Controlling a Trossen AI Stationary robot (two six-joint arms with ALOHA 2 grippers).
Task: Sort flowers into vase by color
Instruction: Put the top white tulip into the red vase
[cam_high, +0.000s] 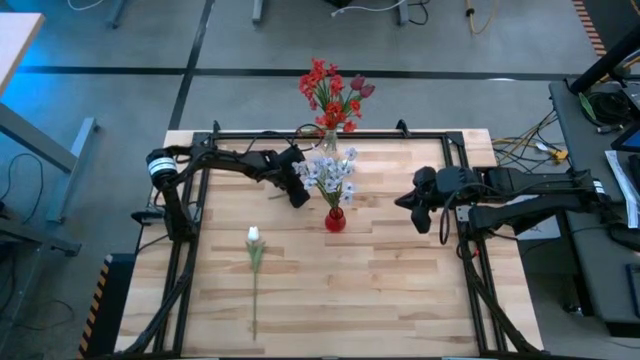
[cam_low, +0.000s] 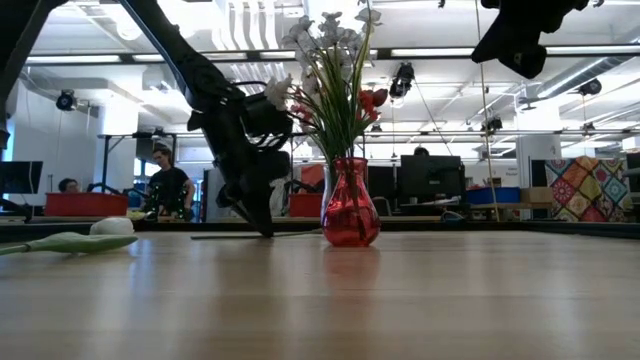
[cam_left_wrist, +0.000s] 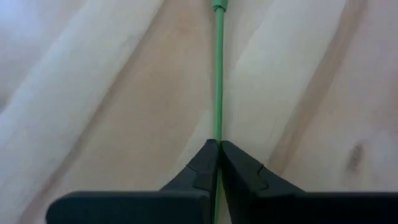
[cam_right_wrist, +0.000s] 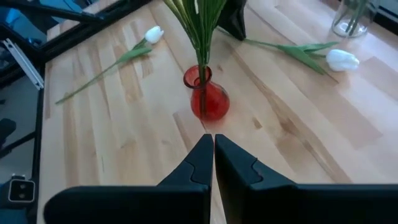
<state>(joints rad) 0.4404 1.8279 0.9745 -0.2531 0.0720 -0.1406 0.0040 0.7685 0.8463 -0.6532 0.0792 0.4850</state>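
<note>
The green stem (cam_left_wrist: 218, 74) pinched by the left hand (cam_left_wrist: 218, 152) runs past the frame edge.

Pale blue flowers (cam_high: 330, 172) stood in a red vase (cam_high: 335, 218); red ones (cam_high: 330, 90) stood behind; white tulips (cam_high: 254, 240) lay flat.

Even overhead light; table (cam_high: 400, 290) brightly lit. In low view, ceiling lights (cam_low: 440, 52) glare, foreground wood is blurred. Left wrist view softened throughout.
</note>
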